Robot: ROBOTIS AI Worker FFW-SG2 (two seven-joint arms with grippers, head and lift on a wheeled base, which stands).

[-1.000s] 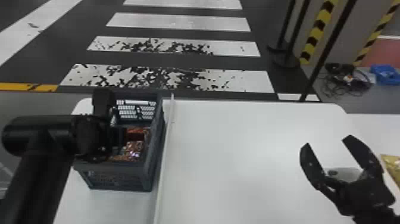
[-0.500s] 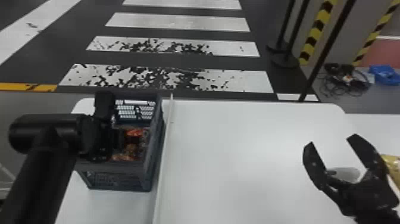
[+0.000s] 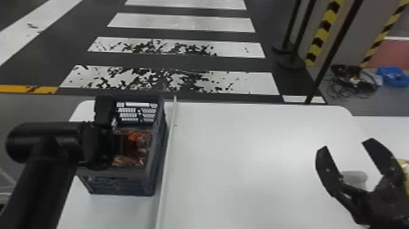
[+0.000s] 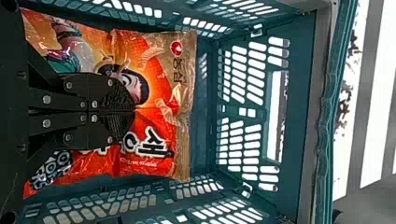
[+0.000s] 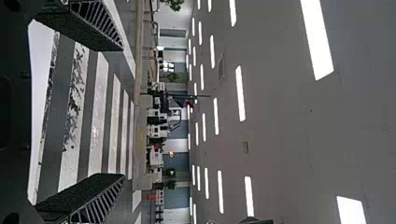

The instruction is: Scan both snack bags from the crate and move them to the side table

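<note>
Our red-orange snack bag (image 4: 156, 84) lies in the crate (image 3: 118, 182) at eight o'clock; our left gripper (image 4: 132, 111) is clenched on its middle, probably for a balanced lift. Our right gripper (image 3: 347, 144) hangs spread, empty, at three.

One crate (image 3: 118, 185) — one red bag (image 4: 161, 105)

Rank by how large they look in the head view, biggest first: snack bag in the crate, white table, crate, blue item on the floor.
1. White table
2. Crate
3. Snack bag, partly hidden
4. Blue item
</note>
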